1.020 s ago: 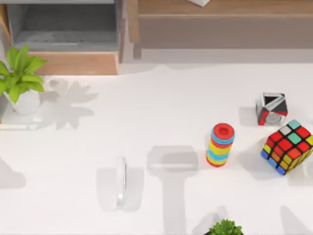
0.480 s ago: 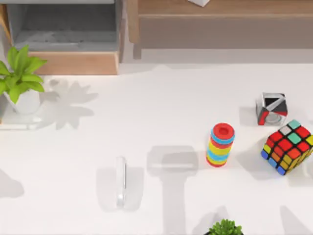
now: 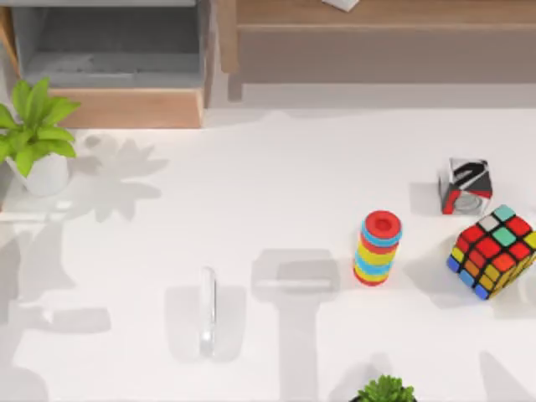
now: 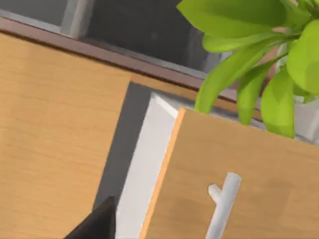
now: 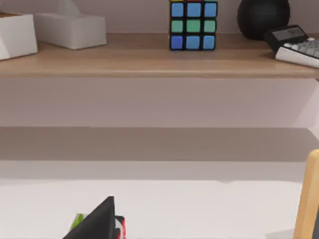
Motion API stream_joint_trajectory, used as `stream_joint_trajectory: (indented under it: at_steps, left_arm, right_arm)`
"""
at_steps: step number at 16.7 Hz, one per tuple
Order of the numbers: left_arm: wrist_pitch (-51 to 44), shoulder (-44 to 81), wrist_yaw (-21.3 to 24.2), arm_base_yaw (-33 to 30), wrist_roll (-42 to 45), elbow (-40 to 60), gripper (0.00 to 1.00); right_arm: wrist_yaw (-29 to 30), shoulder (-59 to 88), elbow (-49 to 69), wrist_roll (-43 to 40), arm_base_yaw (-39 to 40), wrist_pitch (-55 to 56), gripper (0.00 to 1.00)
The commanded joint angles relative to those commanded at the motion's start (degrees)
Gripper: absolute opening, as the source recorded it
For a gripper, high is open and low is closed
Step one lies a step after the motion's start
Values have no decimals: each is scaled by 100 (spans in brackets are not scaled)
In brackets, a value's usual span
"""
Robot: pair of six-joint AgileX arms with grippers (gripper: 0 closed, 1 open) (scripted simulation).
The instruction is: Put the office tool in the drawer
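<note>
Office tool (image 3: 207, 311): one clear bar, flat on the white table (image 3: 268, 184), lower left of centre in the top view, long axis up-down. Drawer (image 3: 109, 50): one, open, upper left corner, well apart from the bar.

Top view counts: two potted plants, one ring stack (image 3: 378, 247), one colour cube (image 3: 494, 251), one black-red-silver cube (image 3: 466, 187).

Left wrist view adds the drawer's white handle (image 4: 223, 204); right wrist view adds a second colour cube (image 5: 193, 25) on the shelf (image 5: 159, 62).

A dark finger tip (image 4: 94, 224) shows in each wrist view; cannot tell whether either gripper's fingers are apart or together.
</note>
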Motion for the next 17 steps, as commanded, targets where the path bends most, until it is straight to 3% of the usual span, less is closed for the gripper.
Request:
stream_joint_trajectory:
  at_steps: [5,10,17]
  left_arm:
    - [-1011,-658,42,-1339,-2411,297,100]
    - [-2354,-1086,-209,-2440,-4623,647,100]
    - [-4116,-1543,-492,-3703,-6914,975,100]
  right_arm:
    - [0,0,0,0,0,0,100]
    - [0,0,0,0,0,0,100]
    - [0,0,0,0,0,0,100]
